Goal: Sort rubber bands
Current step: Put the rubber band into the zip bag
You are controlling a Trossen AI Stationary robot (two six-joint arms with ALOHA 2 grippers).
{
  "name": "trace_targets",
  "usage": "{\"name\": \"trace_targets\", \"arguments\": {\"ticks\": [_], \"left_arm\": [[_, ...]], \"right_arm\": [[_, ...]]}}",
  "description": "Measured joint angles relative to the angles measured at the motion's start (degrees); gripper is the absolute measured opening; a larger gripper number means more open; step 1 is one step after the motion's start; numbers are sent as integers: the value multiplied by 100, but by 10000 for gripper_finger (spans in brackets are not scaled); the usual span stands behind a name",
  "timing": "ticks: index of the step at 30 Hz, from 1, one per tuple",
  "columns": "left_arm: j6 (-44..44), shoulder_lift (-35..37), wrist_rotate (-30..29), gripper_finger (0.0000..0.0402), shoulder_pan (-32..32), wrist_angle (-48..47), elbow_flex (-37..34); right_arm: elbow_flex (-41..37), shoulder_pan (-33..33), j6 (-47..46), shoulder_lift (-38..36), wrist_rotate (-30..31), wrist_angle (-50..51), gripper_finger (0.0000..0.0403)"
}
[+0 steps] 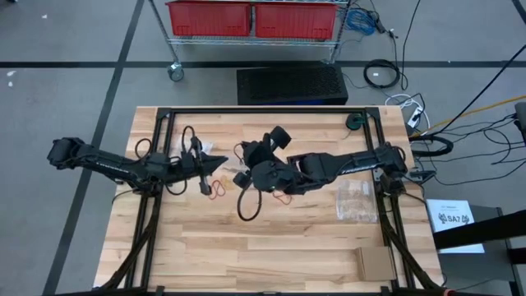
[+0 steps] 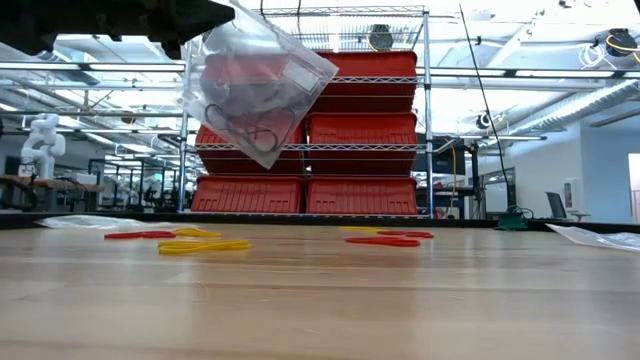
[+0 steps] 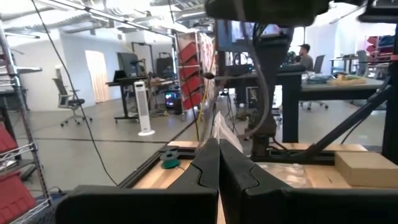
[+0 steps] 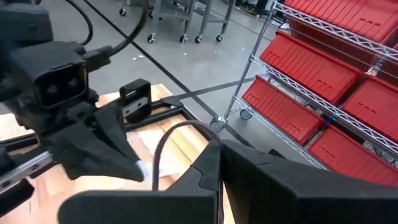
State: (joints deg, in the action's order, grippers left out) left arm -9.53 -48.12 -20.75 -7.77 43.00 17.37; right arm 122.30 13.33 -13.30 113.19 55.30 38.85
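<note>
A clear plastic bag (image 2: 255,85) hangs high above the table with black rubber bands (image 2: 250,125) inside it. My left gripper (image 1: 220,164) (image 3: 219,163) is shut on the bag. My right gripper (image 1: 245,177) (image 4: 221,152) faces it from the right, shut, and a thin rubber band is pinched between its fingers. The band's dark loop (image 4: 168,140) arcs beside its fingertips. Loose red bands (image 2: 140,235) (image 2: 385,240) and yellow bands (image 2: 205,245) lie flat on the wood below, under and between the two grippers (image 1: 215,187). My left gripper pinches the bag's top edge (image 3: 214,127) between its two shut fingers, coming in about level from the table's left. The bag hangs tilted below the fingertips (image 2: 215,12), lifted clear of the table.
More clear bags (image 1: 357,201) lie at the table's right, with a cardboard box (image 1: 374,263) near the front right corner and a green roll (image 1: 355,122) at the far right. A wire shelf with red bins (image 1: 251,18) stands beyond the far edge.
</note>
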Motion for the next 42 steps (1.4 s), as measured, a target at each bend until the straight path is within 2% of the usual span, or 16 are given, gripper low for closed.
{"name": "trace_targets", "arguments": {"ticks": [4,42], "left_arm": [[-32,0,-138,0,0,-35,0],[8,4,-127,0,-63,55,-4]], "right_arm": [[0,78,26,0,30,-113,0],[-11,67,26,109,-17,-314,0]]}}
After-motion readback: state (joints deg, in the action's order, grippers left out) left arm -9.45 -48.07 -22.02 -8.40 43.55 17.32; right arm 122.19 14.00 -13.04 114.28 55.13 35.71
